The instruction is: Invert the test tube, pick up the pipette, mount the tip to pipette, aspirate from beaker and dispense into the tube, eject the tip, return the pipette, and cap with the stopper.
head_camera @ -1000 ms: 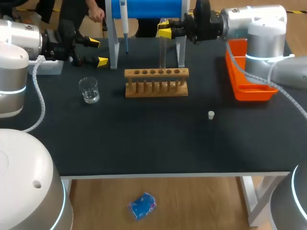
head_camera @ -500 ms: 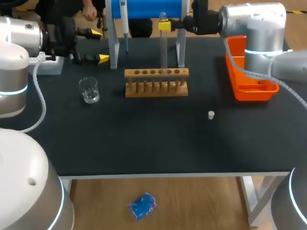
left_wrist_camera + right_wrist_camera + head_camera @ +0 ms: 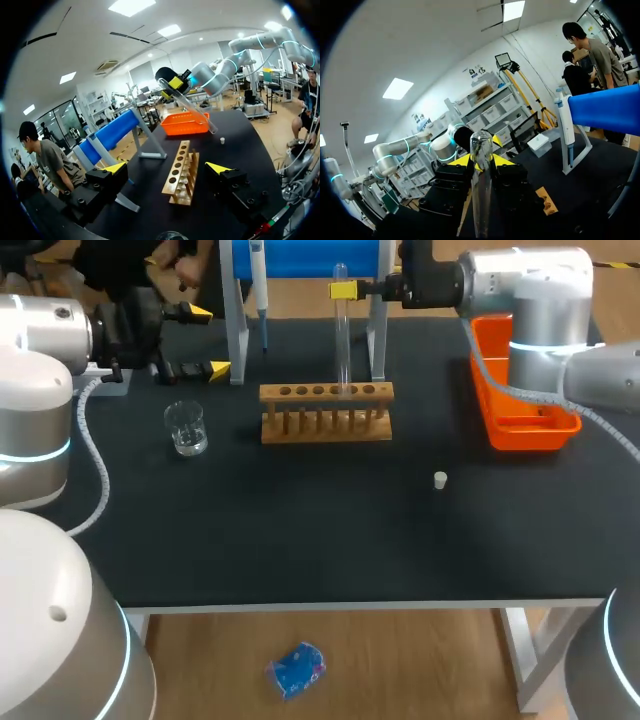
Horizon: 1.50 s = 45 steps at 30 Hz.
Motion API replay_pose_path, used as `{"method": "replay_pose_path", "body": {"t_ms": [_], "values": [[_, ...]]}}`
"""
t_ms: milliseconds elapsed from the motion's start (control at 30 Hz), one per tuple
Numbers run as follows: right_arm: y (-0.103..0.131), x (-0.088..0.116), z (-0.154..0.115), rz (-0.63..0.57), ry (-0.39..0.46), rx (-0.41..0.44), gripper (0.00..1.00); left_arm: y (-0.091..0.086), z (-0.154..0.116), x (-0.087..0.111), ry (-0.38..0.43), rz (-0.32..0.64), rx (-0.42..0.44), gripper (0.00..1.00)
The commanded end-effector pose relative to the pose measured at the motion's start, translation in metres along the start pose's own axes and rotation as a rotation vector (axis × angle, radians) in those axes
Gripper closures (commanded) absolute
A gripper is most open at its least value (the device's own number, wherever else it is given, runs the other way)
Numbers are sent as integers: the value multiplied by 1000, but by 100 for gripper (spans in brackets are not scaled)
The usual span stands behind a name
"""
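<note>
Currently the black table (image 3: 300, 530) carries an orange tray (image 3: 520, 425) at far right and a wooden rack (image 3: 326, 412) mid-table. The left gripper (image 3: 205, 340) gapes wide and empty at far left. The right gripper (image 3: 343, 290) is clamped on the test tube (image 3: 343, 345), roughly upright over the rack. A beaker (image 3: 186, 428) stands left of the rack and a small stopper (image 3: 440, 479) lies nearer, to its right.

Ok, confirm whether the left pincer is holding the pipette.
No, the left pincer is open and empty; the pipette hangs on its stand.
</note>
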State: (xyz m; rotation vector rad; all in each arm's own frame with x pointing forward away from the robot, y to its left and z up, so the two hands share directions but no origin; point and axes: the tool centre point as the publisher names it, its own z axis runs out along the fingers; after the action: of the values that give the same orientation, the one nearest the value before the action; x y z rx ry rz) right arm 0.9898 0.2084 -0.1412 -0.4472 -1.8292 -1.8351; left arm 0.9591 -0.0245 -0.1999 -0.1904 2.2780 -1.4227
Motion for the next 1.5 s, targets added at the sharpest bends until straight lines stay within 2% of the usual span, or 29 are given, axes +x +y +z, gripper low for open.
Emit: {"method": "replay_pose_path", "body": {"t_ms": [33,133,233,433,533,1067,1133,1267,1500], "values": [[1,-1,-1,1,2,3,100,-3,-1,1,-34,91,40,0],[1,-1,-1,1,2,3,100,-7,-3,4,-76,245,84,0],[1,-1,-1,20,1,-3,100,-11,-3,10,-86,380,90,0],[6,-5,-4,262,47,-72,100,-21,-3,22,-119,652,78,0],[8,-4,-4,314,48,-52,100,-22,-4,22,-147,663,82,0],[8,-4,-4,314,48,-52,100,-23,-5,22,-154,649,90,0],[8,-4,-4,314,48,-52,100,-26,-4,24,-156,756,87,0],[6,-7,-8,409,64,-41,100,-35,-6,29,-161,899,168,0],[8,-7,-11,583,105,-65,100,-48,-7,41,-168,1083,293,0]]}}
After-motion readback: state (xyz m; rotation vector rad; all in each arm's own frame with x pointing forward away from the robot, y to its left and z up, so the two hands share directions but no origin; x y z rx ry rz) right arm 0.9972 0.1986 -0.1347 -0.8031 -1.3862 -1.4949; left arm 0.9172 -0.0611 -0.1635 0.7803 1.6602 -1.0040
